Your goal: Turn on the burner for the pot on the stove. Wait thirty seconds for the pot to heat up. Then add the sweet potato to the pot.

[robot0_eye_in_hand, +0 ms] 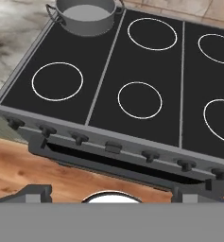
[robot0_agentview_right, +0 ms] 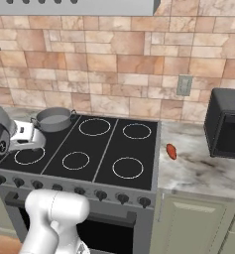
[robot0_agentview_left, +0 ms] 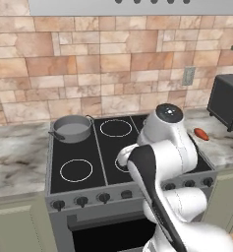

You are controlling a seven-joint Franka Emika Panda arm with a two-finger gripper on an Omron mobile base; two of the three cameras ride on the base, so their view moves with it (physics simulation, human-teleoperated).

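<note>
At the left, a marbled grey-and-white stone counter (robot0_agentview_left: 14, 157) runs up to the grey steel stove (robot0_agentview_left: 64, 194), whose black glass cooktop carries white burner rings. The round, shallow grey metal pot (robot0_agentview_left: 72, 128) with small side handles sits on the back-left ring, upright, close to the stove's left edge; the hand view shows it at the top left (robot0_eye_in_hand: 87, 15), above an uncovered front-left ring. Along the stove's front panel runs a row of black knobs (robot0_eye_in_hand: 79, 137), with the oven handle bar just below them. The white arm rises over the middle of the cooktop, and the two-finger gripper (robot0_eye_in_hand: 111, 194) hangs in front of the stove, looking down at the knob row; its dark finger tips (robot0_eye_in_hand: 35, 193) stand at the far sides of the hand view, so the jaws are spread wide with nothing between them. Right of the stove, on the marbled counter, lies the small orange-red elongated sweet potato (robot0_agentview_right: 171, 151), just beside the cooktop's right edge and well apart from the pot. Farther right stands a black box-shaped microwave (robot0_agentview_right: 228, 130) against the tan stone-tile wall (robot0_agentview_right: 119, 64).
</note>
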